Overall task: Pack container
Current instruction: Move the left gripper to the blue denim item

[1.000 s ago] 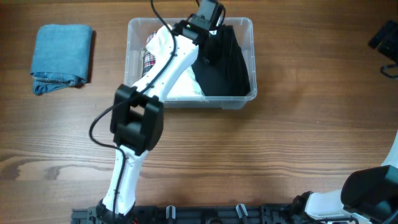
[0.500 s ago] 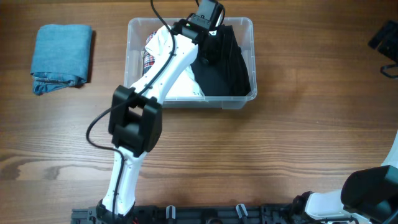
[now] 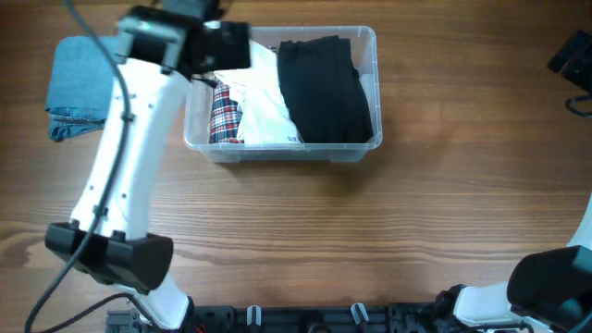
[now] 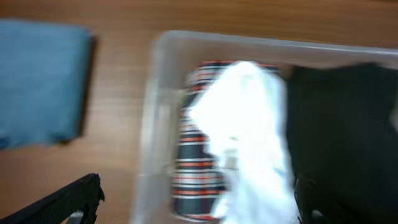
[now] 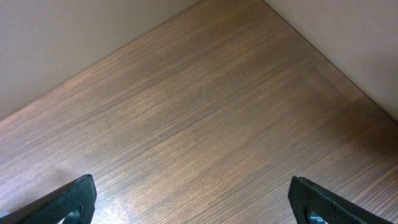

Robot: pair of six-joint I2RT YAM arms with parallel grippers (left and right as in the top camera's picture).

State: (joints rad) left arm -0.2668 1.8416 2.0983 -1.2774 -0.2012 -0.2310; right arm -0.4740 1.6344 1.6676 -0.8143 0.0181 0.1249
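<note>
The clear container [image 3: 282, 154] stands at the table's back middle. It holds a plaid garment [image 3: 224, 116] at the left, a white garment [image 3: 264, 106] in the middle and a black garment [image 3: 324, 88] at the right. My left gripper [image 3: 227, 51] hovers over the container's back left corner, open and empty. The blurred left wrist view shows its open fingers [image 4: 193, 211] above the container [image 4: 149, 112], with the plaid [image 4: 196, 168], white [image 4: 249, 124] and black [image 4: 342, 124] garments in it. My right gripper [image 5: 199, 205] is open and empty over bare wood.
A folded blue denim garment [image 3: 79, 92] lies on the table left of the container, partly behind my left arm. It also shows in the left wrist view [image 4: 37, 81]. My right gripper shows at the far right edge.
My left arm has swung from over the black garment at the container's right side to its back left corner. The black garment now lies uncovered in the container.
</note>
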